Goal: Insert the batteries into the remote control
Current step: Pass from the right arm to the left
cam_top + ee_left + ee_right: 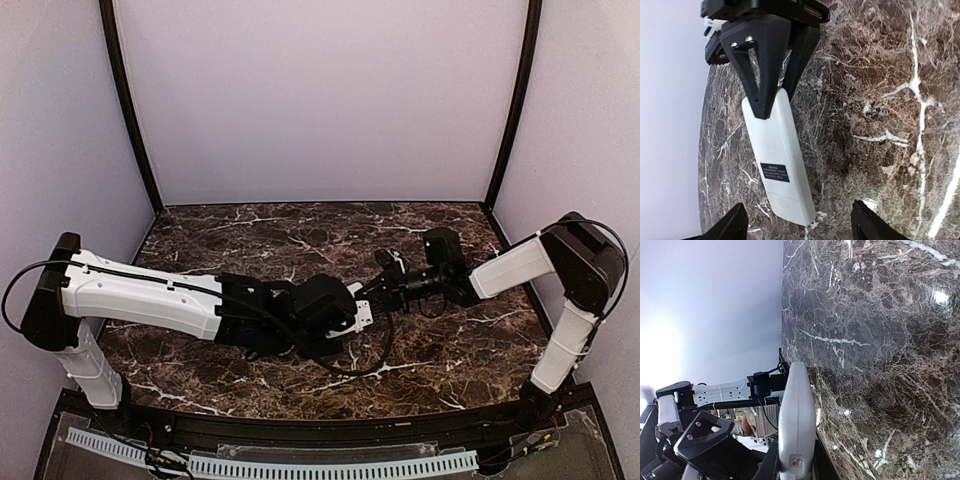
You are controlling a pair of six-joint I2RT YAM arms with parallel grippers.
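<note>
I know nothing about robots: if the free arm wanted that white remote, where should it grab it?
Probably the free end of the remote control, with the fingers across its two long, straight, parallel edges, coming in lengthwise from that end. The right gripper clamps the opposite end, so that part is taken, and the open left gripper flanks the free end.

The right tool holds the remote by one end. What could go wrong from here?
The right tool pinches only one end of the remote control, so its long free end could tilt or slip if pushed. The left tool stands open at that free end, and closing off-centre could twist it loose.
</note>
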